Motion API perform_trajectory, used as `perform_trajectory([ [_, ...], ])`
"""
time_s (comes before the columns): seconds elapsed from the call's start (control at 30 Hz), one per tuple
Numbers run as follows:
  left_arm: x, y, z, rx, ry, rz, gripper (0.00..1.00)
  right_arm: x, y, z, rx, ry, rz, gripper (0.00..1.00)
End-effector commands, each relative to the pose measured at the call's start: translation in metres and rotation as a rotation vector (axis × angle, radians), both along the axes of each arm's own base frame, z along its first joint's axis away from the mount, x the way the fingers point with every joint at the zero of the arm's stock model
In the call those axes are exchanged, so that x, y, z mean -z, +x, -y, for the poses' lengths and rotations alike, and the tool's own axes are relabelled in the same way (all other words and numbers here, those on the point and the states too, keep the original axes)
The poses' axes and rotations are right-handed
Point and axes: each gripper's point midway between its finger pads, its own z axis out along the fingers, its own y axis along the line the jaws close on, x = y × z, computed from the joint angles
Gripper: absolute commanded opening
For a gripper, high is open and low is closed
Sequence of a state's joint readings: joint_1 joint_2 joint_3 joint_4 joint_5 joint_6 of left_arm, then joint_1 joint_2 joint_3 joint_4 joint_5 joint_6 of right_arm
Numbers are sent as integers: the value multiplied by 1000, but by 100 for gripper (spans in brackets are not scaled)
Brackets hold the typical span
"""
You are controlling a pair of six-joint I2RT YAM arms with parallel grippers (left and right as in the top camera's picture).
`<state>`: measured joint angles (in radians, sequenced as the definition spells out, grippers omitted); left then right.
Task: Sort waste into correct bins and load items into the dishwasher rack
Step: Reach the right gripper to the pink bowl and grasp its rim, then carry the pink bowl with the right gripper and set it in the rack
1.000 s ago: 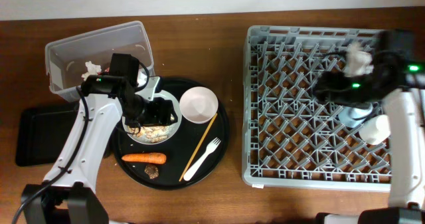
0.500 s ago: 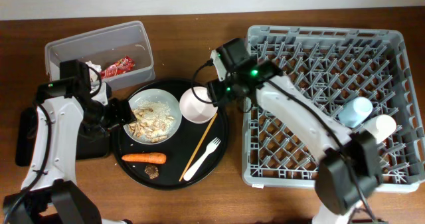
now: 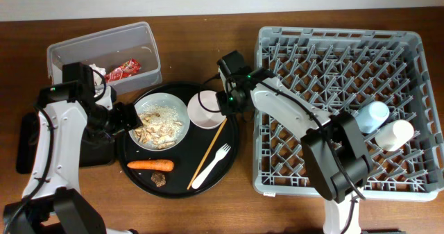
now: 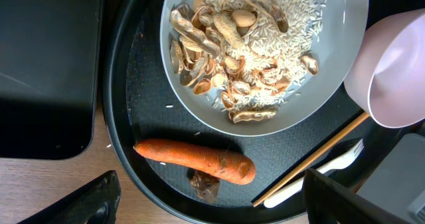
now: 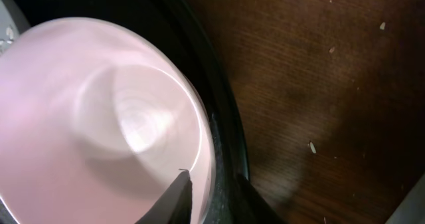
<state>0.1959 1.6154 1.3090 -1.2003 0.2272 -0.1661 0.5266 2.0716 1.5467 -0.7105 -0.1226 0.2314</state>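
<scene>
My right gripper (image 3: 223, 103) (image 5: 216, 201) is shut on the right rim of the cream bowl (image 3: 205, 111) (image 5: 86, 131), one finger inside and one outside. My left gripper (image 3: 121, 119) (image 4: 212, 207) hangs open over the round black tray's left side, holding nothing. Beside it, the grey plate (image 3: 177, 107) (image 4: 332, 64) carries rice and shell scraps (image 4: 246, 44). The carrot (image 3: 149, 165) (image 4: 192, 159) and white fork (image 3: 211, 168) lie in front of it. A red wrapper (image 3: 123, 70) and tissue (image 3: 96, 71) sit in the clear tub (image 3: 149, 43). The rack (image 3: 333, 88) holds a blue cup (image 3: 371, 116) and a white cup (image 3: 395, 133).
The round black tray (image 3: 232, 140) bears the plate, bowl, carrot, fork, a wooden chopstick (image 3: 208, 154) and a dark scrap (image 4: 204, 184). The shallow black rectangular tray (image 3: 38, 140) lies at far left, partly under my left arm. Bare wood separates tray and rack.
My right arm swung from the rack's far right to the bowl and closed on its rim. My left arm drew back from over the plate, and the red wrapper now shows in the tub.
</scene>
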Motion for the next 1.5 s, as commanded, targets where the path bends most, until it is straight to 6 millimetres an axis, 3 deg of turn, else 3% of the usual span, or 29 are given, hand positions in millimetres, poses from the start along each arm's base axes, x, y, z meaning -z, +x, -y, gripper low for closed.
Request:
perform_trajectory([
  [0.0, -4, 2, -1, -11, 6, 16, 87, 6, -2, -2, -8, -18, -9, 11],
  [0.03, -4, 2, -1, -10, 6, 16, 87, 6, -2, -2, -7, -17, -8, 4],
  [0.13, -4, 1, -1, -11, 6, 15, 87, -10, 3, -4, -6, -6, 14, 4],
  [0.17, -4, 1, -1, -11, 6, 15, 87, -27, 8, -3, 1, -1, 39, 4],
  [0.2, -4, 1, -1, -11, 6, 15, 87, -57, 18, 5, 26, -17, 89, 4],
  [0.27, -4, 1, -1, -11, 6, 15, 87, -117, 32, 35, 92, -71, 189, 4],
  [0.33, -4, 1, -1, -10, 6, 15, 87, -178, 37, 81, 194, -168, 299, 4],
  [0.37, -4, 1, -1, -10, 6, 15, 87, -227, 35, 136, 317, -298, 410, 4],
  [0.47, -4, 2, -2, -10, 7, 18, 87, -279, 17, 240, 572, -637, 538, 4],
  [0.53, -4, 2, -2, -11, 7, 18, 87, -300, -1, 305, 834, -859, 586, 4],
  [0.63, -4, 2, -2, -10, 7, 19, 87, -288, -2, 357, 980, -982, 550, 4],
  [0.73, -4, 2, -1, -10, 7, 19, 87, -250, 5, 395, 1034, -1093, 452, 4],
  [0.83, -4, 2, -1, -10, 6, 18, 87, -203, 9, 426, 1031, -1234, 334, 4],
  [0.93, -4, 2, -1, -10, 6, 17, 87, -168, 15, 435, 1009, -1271, 259, 4],
  [1.0, -4, 3, -1, -11, 6, 20, 87, -151, 23, 426, 979, -1255, 245, 4],
  [1.1, -4, 3, -1, -11, 6, 20, 87, -122, 38, 395, 910, -1170, 221, 4],
  [1.2, -4, 2, -1, -10, 6, 19, 87, -96, 45, 362, 856, -1021, 166, 17],
  [1.3, -4, 2, -1, -10, 6, 19, 87, -84, 46, 334, 801, -943, 135, 30],
  [1.47, -5, 3, -2, -10, 7, 24, 87, -81, 40, 299, 705, -937, 113, 38],
])
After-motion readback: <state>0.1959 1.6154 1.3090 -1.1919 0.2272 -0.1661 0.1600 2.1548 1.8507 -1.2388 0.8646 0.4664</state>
